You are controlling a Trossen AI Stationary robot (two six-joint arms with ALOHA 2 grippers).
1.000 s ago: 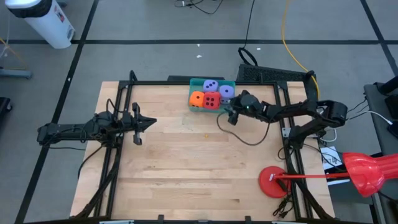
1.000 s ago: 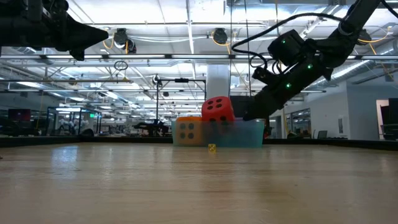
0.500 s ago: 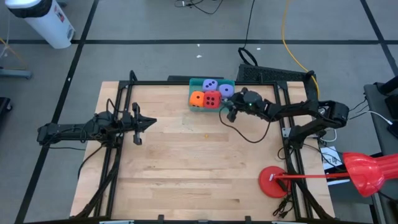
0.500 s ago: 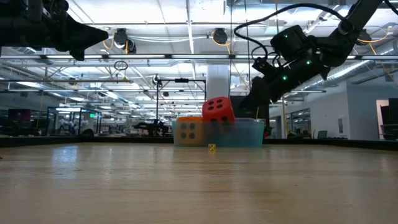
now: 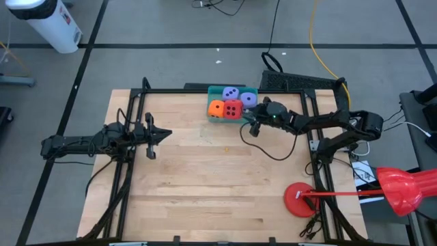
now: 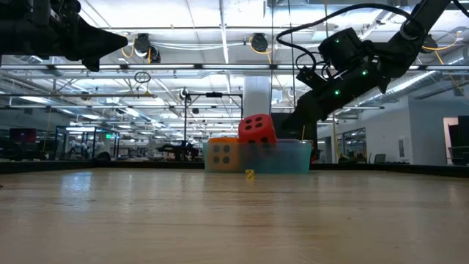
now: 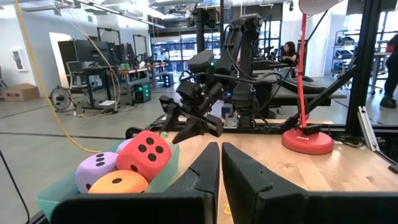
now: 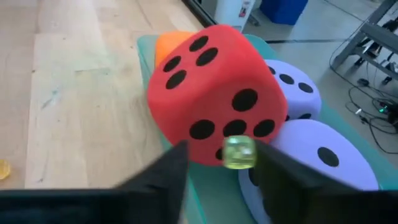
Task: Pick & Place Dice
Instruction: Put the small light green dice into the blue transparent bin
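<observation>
A teal tray [image 5: 213, 89] at the table's far edge holds all four dice. The red die [image 8: 211, 93] rests on top of the others, above the rim [image 6: 256, 128]. The orange die [image 5: 216, 108] and the two lavender dice [image 5: 232, 93] [image 5: 248, 100] sit beside it. My right gripper [image 5: 252, 121] hovers open just right of the tray, above the table [image 6: 293, 126]. A tiny yellow-green clear cube [image 8: 238, 152] shows between its fingers. My left gripper [image 5: 167, 134] waits shut over the table's left half. My right gripper has the tiny yellow-green cube [image 8: 239, 154] close to the inner side of one finger [image 8: 283, 180], in front of the red die. I cannot tell whether the finger touches the cube.
A small yellow bit [image 6: 250, 174] lies on the wood in front of the tray. A red round lamp base [image 5: 299, 200] stands near the right near corner. A loose black cable [image 5: 263, 147] loops over the table below the right arm. Bare wood fills the middle.
My right gripper has risen and moved a little toward the table's far edge, closer to the tray's right side, then held still. Its hanging cable has swung with it. The dice and the left arm have stayed put.
</observation>
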